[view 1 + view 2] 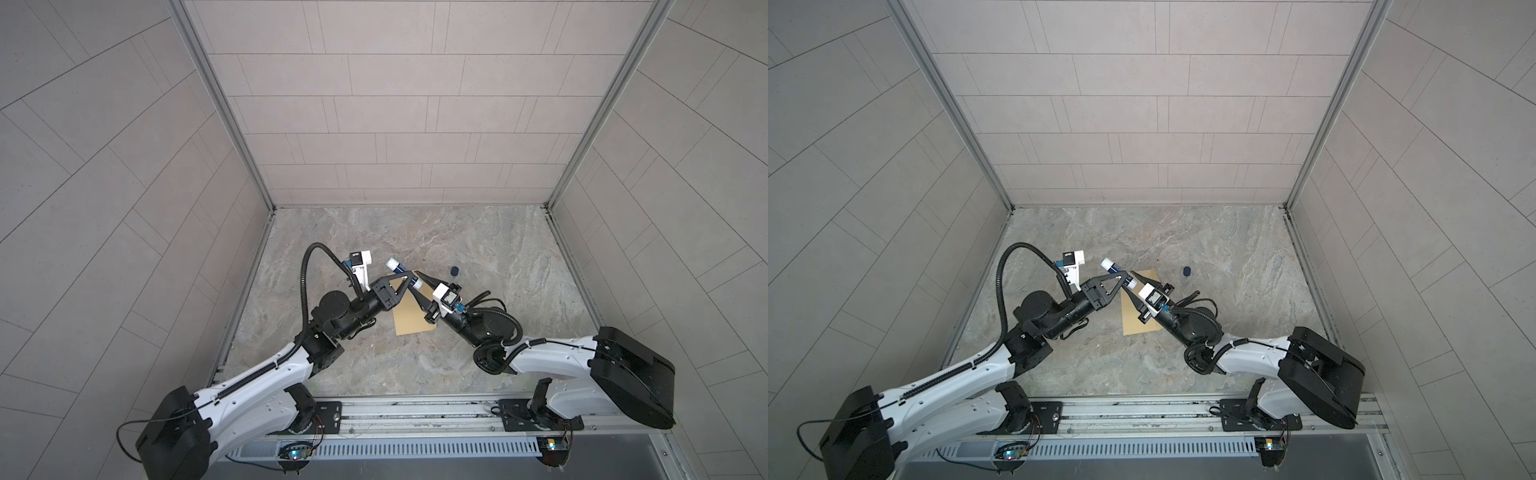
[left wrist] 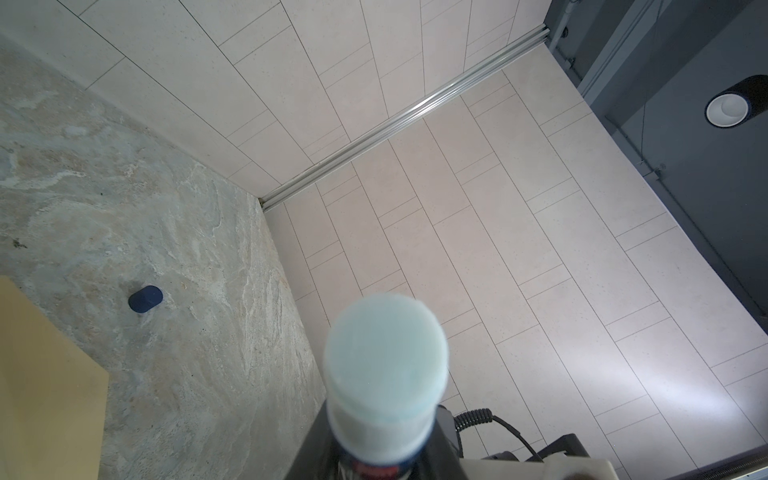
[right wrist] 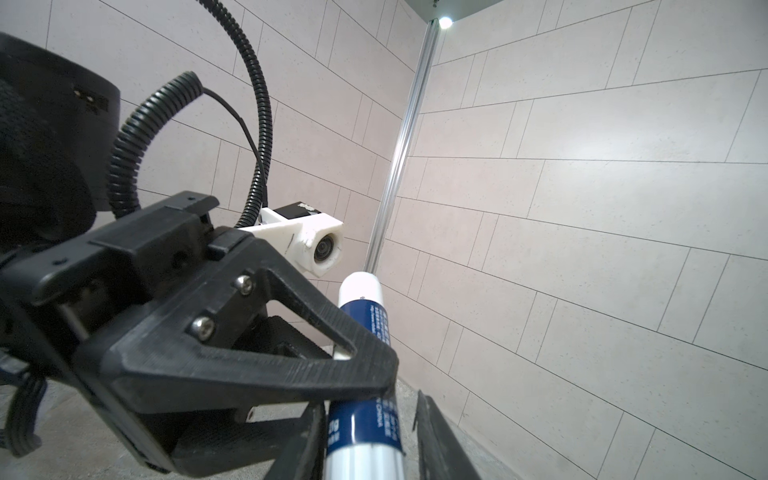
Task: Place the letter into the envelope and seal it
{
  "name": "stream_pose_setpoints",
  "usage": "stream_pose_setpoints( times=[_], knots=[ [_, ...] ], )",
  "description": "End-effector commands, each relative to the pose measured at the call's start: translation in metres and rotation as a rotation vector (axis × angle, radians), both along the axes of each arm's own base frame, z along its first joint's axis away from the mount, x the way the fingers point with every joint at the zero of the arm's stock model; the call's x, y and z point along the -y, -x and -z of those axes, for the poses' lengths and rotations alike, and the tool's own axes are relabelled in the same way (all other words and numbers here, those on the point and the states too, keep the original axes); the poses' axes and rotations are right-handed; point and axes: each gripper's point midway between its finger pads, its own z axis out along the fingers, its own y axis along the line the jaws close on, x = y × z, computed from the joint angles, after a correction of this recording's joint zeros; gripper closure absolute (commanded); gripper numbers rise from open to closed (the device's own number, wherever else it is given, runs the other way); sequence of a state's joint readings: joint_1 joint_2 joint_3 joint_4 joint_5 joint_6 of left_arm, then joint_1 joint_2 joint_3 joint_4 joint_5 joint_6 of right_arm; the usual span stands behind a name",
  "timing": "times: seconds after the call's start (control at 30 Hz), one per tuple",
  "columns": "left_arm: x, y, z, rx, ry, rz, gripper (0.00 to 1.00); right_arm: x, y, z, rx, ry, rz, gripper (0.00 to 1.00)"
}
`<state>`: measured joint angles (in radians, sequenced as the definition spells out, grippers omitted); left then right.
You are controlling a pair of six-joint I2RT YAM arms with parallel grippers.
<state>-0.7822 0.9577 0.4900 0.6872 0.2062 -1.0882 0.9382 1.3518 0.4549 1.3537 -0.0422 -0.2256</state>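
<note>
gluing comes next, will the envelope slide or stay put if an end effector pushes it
The envelope lies flat on the smooth stone-look table, so it likely slides when pushed. It looks like thin paper: probably light, and floppy if lifted by one edge.

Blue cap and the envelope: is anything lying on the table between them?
No, nothing. In the left wrist view, the table is bare between the blue cap and the envelope; you see only its stone-patterned top.

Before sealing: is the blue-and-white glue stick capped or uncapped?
Uncapped: the glue stick shows a bare pale tip, and its dark blue cap lies on the marble table.
</note>
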Motion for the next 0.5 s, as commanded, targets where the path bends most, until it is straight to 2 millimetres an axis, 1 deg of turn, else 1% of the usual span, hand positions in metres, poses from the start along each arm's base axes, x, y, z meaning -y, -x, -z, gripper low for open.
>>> stream_pose_setpoints(
  times=[0.0, 0.13, 0.23, 0.37, 0.47],
  knots=[
    [0.0015, 0.0036, -0.0256, 0.048, 0.055, 0.017, 1.00, 0.0003, 0.0017, -0.0191, 0.046, -0.049, 0.006, 0.64],
    [0.0020, 0.0038, -0.0261, 0.047, 0.058, 0.020, 1.00, -0.0013, 0.0013, -0.0173, 0.045, -0.048, 0.005, 0.64],
    [0.0024, 0.0036, -0.0255, 0.046, 0.057, 0.022, 1.00, -0.0013, 0.0009, -0.0169, 0.045, -0.048, 0.006, 0.69],
    [0.0029, 0.0036, -0.0252, 0.044, 0.059, 0.023, 1.00, -0.0026, 0.0000, -0.0145, 0.042, -0.039, 0.008, 0.69],
    [0.0035, 0.0034, -0.0247, 0.042, 0.059, 0.025, 1.00, -0.0031, 0.0001, -0.0133, 0.041, -0.037, 0.008, 0.76]
  ],
)
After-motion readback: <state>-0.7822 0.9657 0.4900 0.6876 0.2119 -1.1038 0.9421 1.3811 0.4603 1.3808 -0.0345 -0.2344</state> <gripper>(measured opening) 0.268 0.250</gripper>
